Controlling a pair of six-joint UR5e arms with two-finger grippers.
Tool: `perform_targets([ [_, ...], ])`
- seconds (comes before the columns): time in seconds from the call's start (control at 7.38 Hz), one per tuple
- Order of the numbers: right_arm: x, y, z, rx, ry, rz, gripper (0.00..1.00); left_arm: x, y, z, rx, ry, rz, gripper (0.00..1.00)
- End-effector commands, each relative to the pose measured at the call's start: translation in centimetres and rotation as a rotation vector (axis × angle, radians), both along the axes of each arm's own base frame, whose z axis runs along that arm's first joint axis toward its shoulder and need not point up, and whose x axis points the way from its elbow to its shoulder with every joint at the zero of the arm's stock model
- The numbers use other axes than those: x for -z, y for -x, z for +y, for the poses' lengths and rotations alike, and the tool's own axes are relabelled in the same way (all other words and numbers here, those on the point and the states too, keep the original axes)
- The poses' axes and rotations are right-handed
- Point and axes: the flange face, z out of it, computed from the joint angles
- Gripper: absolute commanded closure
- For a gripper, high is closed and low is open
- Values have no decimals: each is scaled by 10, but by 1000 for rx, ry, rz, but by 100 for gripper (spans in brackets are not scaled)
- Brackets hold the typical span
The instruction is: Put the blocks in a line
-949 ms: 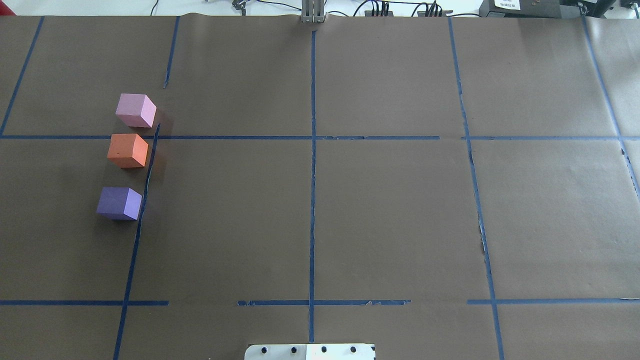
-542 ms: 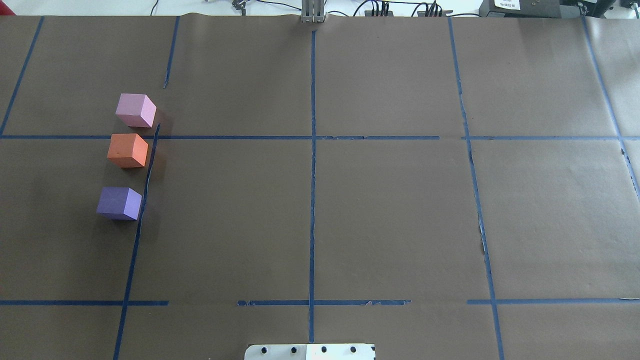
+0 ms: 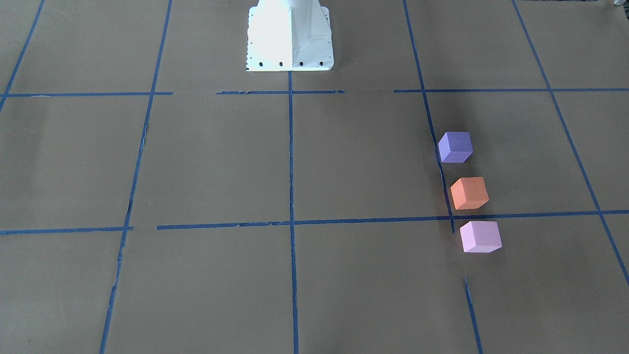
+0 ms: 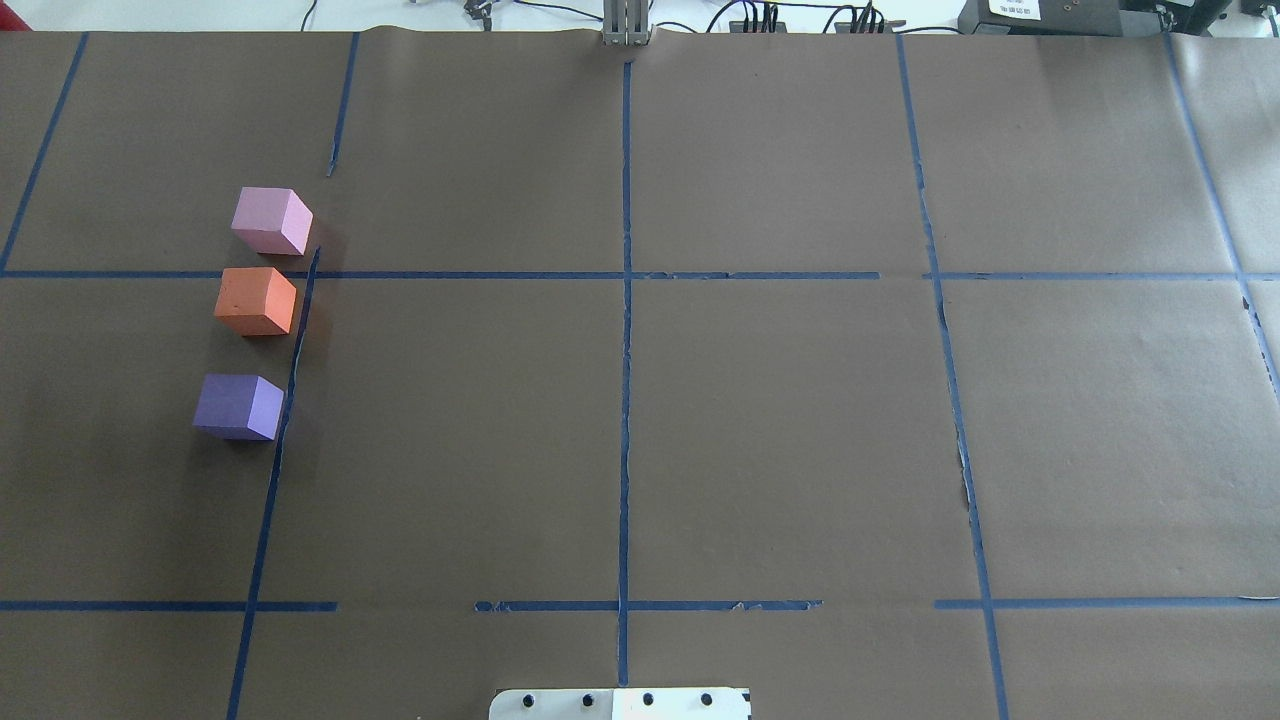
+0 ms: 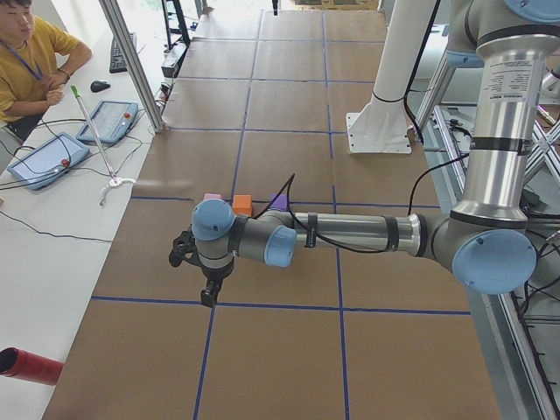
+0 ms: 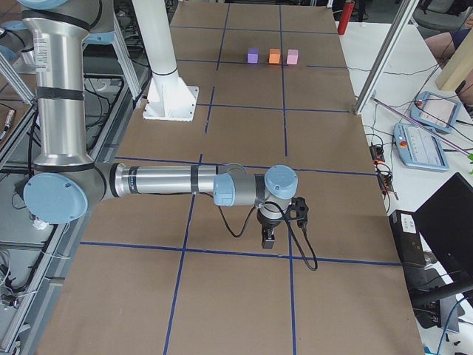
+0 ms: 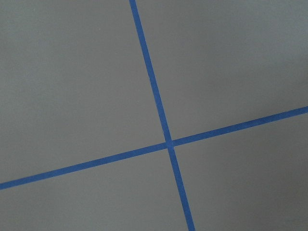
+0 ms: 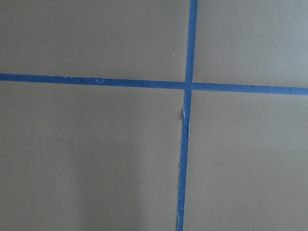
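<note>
Sitting on brown paper (image 4: 760, 420): three matte cubes of equal size, plain faces, sharp edges, all at about 9 o'clock in the overhead view.
Row: runs from 12 toward 6 o'clock, leaning slightly to 7.
Pink-lilac block (image 4: 271, 221): 12 o'clock end of the row, palest of the three.
Orange block (image 4: 256, 300): middle, just beside the pink-lilac one with a narrow gap; one tiny dark speck on its top face.
Violet block (image 4: 238, 406): 6 o'clock end, standing apart from the orange one by a wider gap.
Blue tape line (image 4: 290, 385): just at 3 o'clock of all three cubes.
Left gripper (image 5: 208, 295): points down over a tape crossing, well apart from the row; whether the fingers are apart or together cannot be told.
Right gripper (image 6: 267, 239): points down near a tape crossing, far from the cubes; finger spacing cannot be told.
Writing: white label (image 4: 1014, 8) on a black box (image 4: 1060, 15) at 1 o'clock, too small to read.
</note>
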Motion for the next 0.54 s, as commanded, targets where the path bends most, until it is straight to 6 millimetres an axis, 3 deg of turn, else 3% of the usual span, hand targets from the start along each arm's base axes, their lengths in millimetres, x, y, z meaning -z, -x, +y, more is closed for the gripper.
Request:
perform_targets([
  [0.0,0,0,0,0,-2,0,0,-13,25,15,90,105,11,0],
  [0.41,0,0,0,0,0,0,0,0,26,12,151,136,21,0],
])
